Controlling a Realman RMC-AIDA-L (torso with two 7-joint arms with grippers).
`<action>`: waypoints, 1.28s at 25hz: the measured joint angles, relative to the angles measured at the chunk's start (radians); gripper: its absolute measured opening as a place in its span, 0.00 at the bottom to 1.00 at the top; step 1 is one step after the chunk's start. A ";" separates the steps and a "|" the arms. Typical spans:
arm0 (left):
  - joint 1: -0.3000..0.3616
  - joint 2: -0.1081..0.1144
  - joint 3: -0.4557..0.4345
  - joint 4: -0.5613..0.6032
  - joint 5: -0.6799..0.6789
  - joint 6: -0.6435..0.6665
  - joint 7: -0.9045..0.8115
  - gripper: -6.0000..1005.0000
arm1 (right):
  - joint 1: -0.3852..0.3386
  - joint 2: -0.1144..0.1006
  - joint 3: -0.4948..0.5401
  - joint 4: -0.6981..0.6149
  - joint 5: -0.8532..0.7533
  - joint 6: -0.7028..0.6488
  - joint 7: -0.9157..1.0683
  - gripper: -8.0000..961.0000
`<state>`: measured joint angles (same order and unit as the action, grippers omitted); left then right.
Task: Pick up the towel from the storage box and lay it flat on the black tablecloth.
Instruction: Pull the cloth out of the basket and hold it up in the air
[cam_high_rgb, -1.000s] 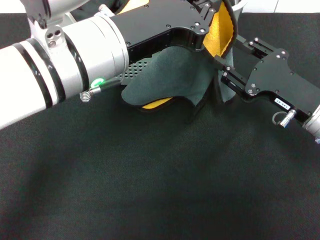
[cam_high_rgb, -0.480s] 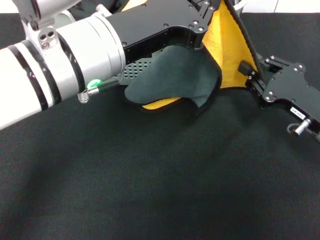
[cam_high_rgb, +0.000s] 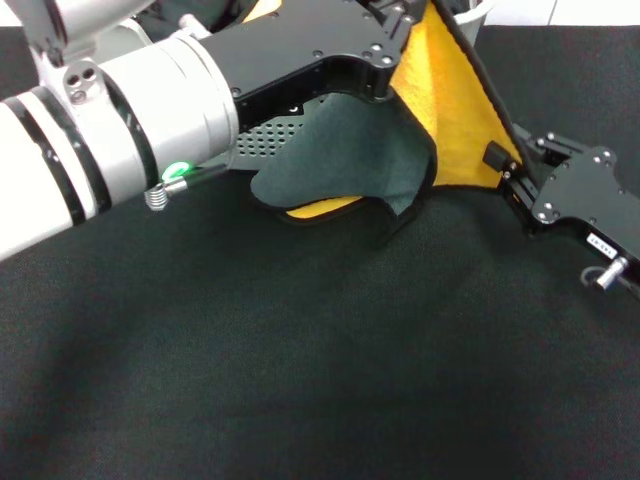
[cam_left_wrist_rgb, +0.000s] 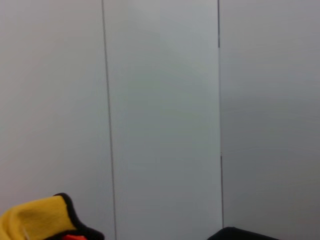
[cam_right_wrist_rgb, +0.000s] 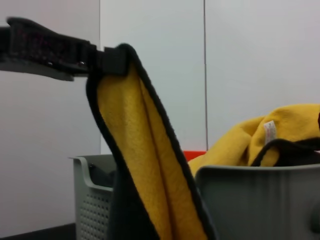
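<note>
Head view: towel (cam_high_rgb: 440, 100) stretched between both grippers, in front of the storage box (cam_high_rgb: 262, 140).
Right gripper (cam_high_rgb: 497, 160) has drawn farther right since a second ago, part open around the towel's corner; left gripper (cam_high_rgb: 392, 30) grasps its upper edge. I see the grey-green flap draping onto the black tablecloth (cam_high_rgb: 300, 350).

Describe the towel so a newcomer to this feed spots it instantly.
Start at the wide black tablecloth, then look to its far side, where the grey perforated box sits under the left arm. The towel is stretched between the left gripper and right gripper: fluffy, yellow one face, dark grey-green the other, black-edged.
</note>
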<state>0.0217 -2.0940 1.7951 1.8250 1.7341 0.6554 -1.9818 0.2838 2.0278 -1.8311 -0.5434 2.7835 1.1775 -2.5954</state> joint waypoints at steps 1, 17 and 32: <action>0.000 0.000 0.000 0.000 0.000 0.000 0.000 0.02 | -0.003 0.000 -0.002 0.008 0.000 0.017 0.000 0.25; -0.007 0.000 -0.026 -0.024 -0.025 0.002 0.002 0.02 | -0.024 0.000 0.007 0.072 -0.001 0.052 -0.004 0.25; -0.008 0.000 -0.031 -0.026 -0.025 -0.001 0.004 0.02 | -0.022 0.000 0.012 0.078 -0.001 0.051 -0.022 0.24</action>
<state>0.0138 -2.0937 1.7641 1.7989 1.7088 0.6548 -1.9774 0.2616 2.0279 -1.8193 -0.4657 2.7826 1.2281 -2.6174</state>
